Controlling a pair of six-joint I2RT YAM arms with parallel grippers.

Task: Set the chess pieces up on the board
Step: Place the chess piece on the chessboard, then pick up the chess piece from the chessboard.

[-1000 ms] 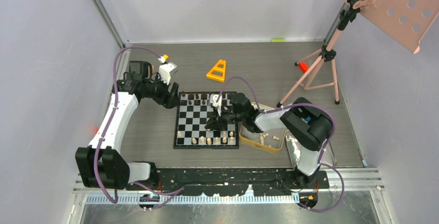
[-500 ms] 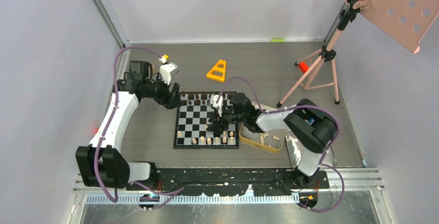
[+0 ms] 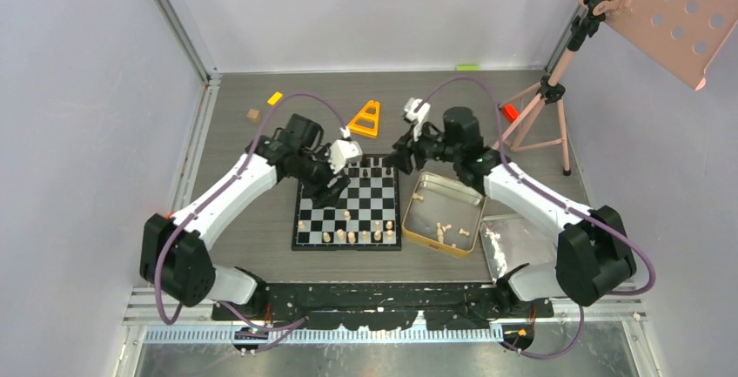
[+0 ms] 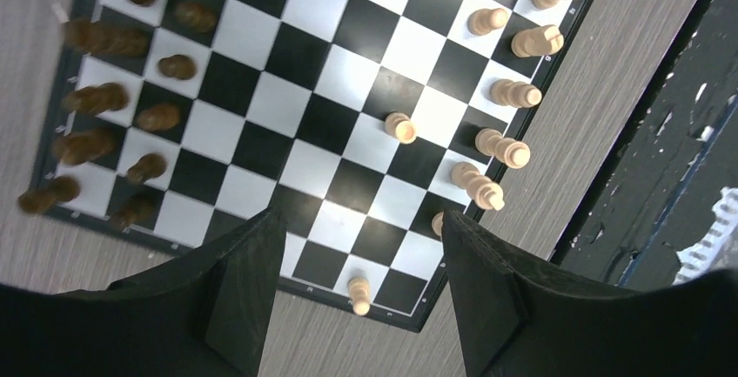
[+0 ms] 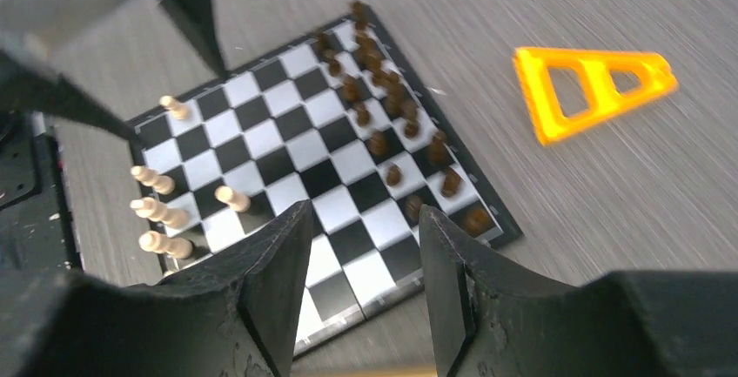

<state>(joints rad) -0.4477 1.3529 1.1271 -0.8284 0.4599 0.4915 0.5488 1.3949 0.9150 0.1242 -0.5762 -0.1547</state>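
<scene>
The board (image 3: 324, 223) lies at mid-table. Dark chess pieces (image 3: 376, 169) line its far edge and pale chess pieces (image 3: 352, 236) its near edge, with one pale pawn (image 3: 346, 216) alone further in. My left gripper (image 3: 327, 189) hovers open and empty over the board's left side; in the left wrist view its fingers (image 4: 248, 281) frame a corner pawn (image 4: 358, 294) far below. The right gripper (image 3: 401, 160) hangs open and empty above the far right corner. From the right wrist I look down on the board (image 5: 287, 146) and its dark pieces (image 5: 383, 98).
A gold tin (image 3: 471, 199) with several loose pale pieces sits right of the board, a shiny silver tray (image 3: 522, 236) beyond it. An orange triangle (image 3: 365, 120), a small brown cube (image 3: 253, 116), a yellow block (image 3: 275, 97) and a pink tripod (image 3: 531, 116) stand behind.
The right gripper opened and pulled back from the board's middle to its far right corner, leaving a lone pale pawn. The left arm swung from the table's left to over the board.
</scene>
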